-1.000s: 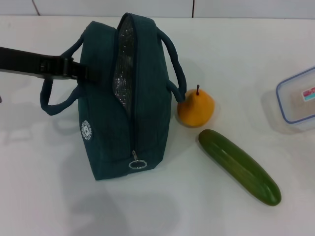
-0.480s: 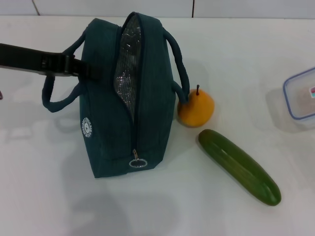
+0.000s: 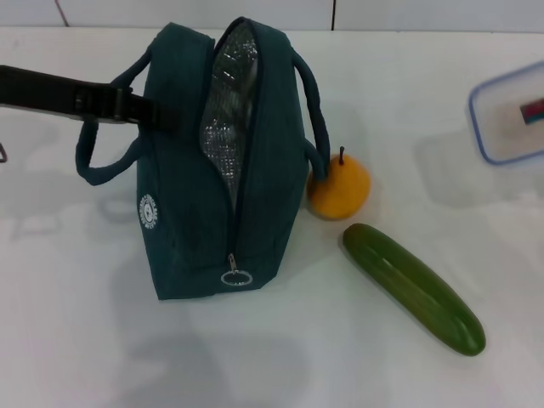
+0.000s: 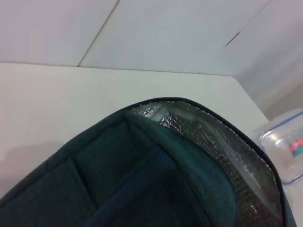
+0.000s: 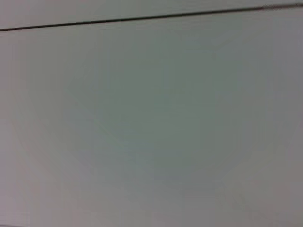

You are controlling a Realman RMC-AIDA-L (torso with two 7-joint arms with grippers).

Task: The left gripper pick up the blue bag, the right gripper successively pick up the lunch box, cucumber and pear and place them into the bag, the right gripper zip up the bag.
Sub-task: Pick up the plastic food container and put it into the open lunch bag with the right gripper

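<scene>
While clamped, left end effector (image 3: 157, 115) on blue bag (image 3: 183, 212)

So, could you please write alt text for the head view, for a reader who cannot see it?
A dark teal-blue lunch bag stands unzipped on a white table, silver lining showing, while the left end effector reaches in from the left to its upper side by a handle. Right of the bag lie a pear and a cucumber; a clear lunch box is at the right edge.

You see the blue bag (image 3: 191, 204) in matt woven cloth, lined with crinkled silver foil (image 3: 228, 119). The cucumber (image 3: 414, 288) looks smooth and glossy; the lunch box (image 3: 508, 113) is clear plastic.
</scene>
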